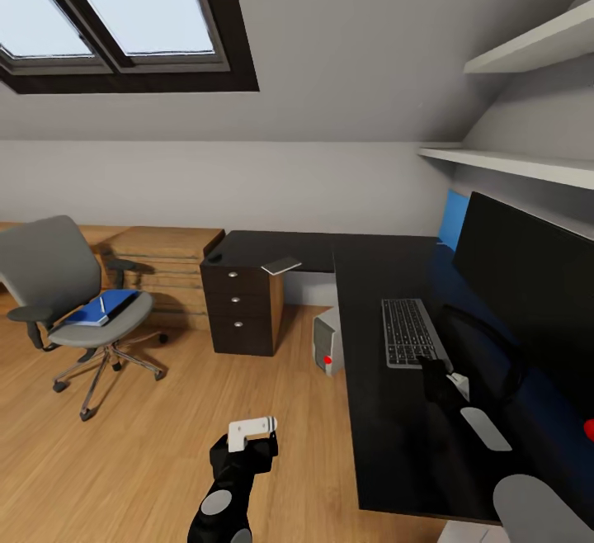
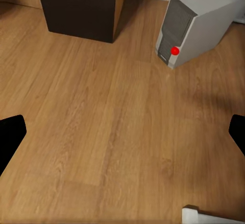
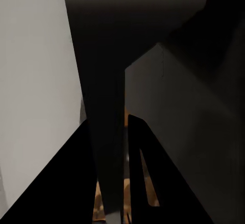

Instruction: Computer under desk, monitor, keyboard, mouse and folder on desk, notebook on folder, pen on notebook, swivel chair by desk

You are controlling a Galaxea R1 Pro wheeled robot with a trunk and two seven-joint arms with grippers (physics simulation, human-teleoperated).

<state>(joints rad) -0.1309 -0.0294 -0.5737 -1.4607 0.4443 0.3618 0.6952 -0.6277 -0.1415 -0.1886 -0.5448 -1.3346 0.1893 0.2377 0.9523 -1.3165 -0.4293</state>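
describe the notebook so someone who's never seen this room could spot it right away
Start at the long black desk and follow it to its far end, above the dark drawer unit with round silver knobs. The notebook lies flat there near the front edge, a small thin grey rectangle with pale edges. The small black mouse nearby is rounded, and the blue folder is over on the swivel chair.

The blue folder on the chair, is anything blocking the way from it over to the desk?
On the floor, nothing visible: bare wood lies between the swivel chair and the desk. But a pen rests on the folder, so it would ride along or slide off.
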